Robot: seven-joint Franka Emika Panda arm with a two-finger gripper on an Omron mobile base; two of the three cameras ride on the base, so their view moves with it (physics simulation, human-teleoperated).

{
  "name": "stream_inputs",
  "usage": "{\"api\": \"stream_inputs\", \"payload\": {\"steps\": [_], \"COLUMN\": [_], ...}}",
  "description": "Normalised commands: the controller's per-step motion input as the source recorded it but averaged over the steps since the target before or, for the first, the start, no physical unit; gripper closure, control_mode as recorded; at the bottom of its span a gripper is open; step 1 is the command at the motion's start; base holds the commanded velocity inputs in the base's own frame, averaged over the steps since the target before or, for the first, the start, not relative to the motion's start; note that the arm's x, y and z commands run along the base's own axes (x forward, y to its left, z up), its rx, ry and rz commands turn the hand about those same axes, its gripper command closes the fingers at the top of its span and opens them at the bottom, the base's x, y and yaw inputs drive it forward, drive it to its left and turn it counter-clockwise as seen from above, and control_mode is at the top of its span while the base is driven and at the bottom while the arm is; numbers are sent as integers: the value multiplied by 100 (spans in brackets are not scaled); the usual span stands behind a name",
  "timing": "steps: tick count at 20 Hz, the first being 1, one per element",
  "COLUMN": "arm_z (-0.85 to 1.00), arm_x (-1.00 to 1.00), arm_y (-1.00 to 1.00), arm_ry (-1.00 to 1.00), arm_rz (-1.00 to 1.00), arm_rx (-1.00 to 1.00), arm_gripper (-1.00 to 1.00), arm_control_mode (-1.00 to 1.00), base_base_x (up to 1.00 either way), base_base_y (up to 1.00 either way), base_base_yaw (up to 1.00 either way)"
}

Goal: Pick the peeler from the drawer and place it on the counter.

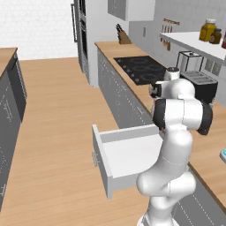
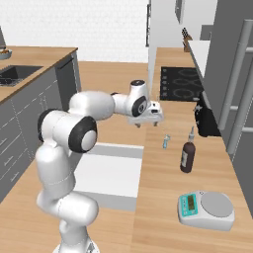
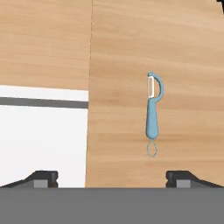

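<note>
The peeler (image 3: 152, 114) is lying flat on the counter (image 3: 183, 48), just beyond the open drawer (image 2: 111, 173); the gripper (image 2: 147, 123) is hovering above it, jaws spread wide, holding nothing; the placing looks done; next it should be lifting clear without nudging anything.

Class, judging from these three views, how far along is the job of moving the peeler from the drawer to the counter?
Done: the peeler lies flat on the counter, outside the open drawer. In hand: nothing; the pincer is open above the counter, with the peeler lying free below. Left: apparently nothing, besides perhaps drawing the arm back.
</note>
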Motion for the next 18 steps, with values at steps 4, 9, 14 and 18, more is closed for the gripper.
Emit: {"api": "stream_inputs", "payload": {"steps": [4,9,14,18], "arm_z": [2,21,25,49], "arm_x": [-99,-96,-97,-59], "arm_y": [70,62,67,55], "arm_ry": [-18,-20,-20,-22], "arm_rz": [10,10,8,8], "arm_rx": [0,0,0,0], "arm_gripper": [-100,-100,-100,-100], "arm_control_mode": [-100,-100,-100,-100], "base_base_x": [0,0,0,0], "base_base_y": [0,0,0,0], "base_base_yaw": [0,0,0,0]}}
